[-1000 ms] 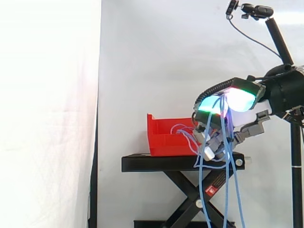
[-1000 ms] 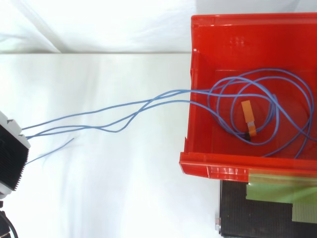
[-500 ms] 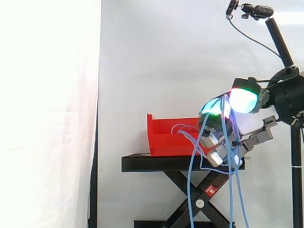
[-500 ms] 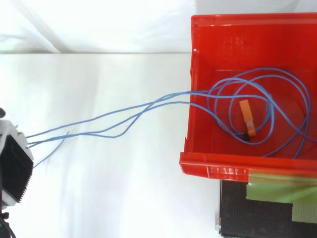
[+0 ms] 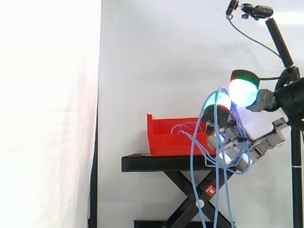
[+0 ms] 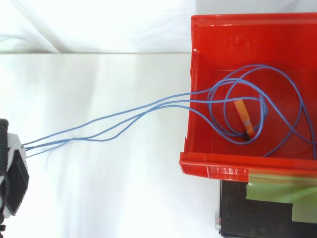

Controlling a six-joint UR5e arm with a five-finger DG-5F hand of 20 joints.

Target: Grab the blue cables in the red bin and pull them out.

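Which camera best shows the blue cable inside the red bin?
Top view: blue cables lie looped inside the red bin. The side view shows strands hanging from the hand; the bin wall hides the loops.

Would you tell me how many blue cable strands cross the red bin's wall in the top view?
3. Of the blue cables, an upper, a middle and a lower strand cross the red bin wall side by side; another may overlap unseen.

This is looking like a robotics lab test setup. A plain white fabric curtain [image 5: 47,118] is hanging as the backdrop. A red open-topped plastic bin [image 5: 164,142] is sitting on a black metal scissor-lift stand [image 5: 161,163]. A small black camera on a black pole [image 5: 259,10] is standing at the right, overlooking the stand.
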